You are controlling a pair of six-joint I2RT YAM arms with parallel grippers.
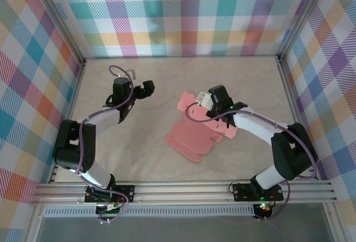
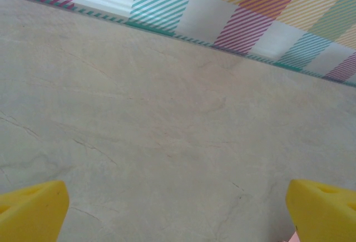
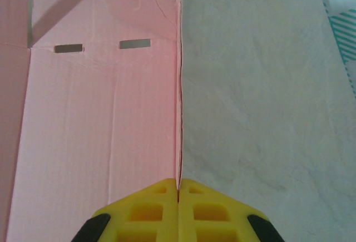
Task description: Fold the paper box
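Pink paper box (image 3: 100, 131), plaid walls (image 1: 189, 14), beige table (image 1: 167, 72)

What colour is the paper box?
Salmon pink; the paper box shows best in the right wrist view.

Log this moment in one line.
paper box: mostly flat on table | right gripper: shut on a flap edge of it | left gripper: open, empty, apart from it
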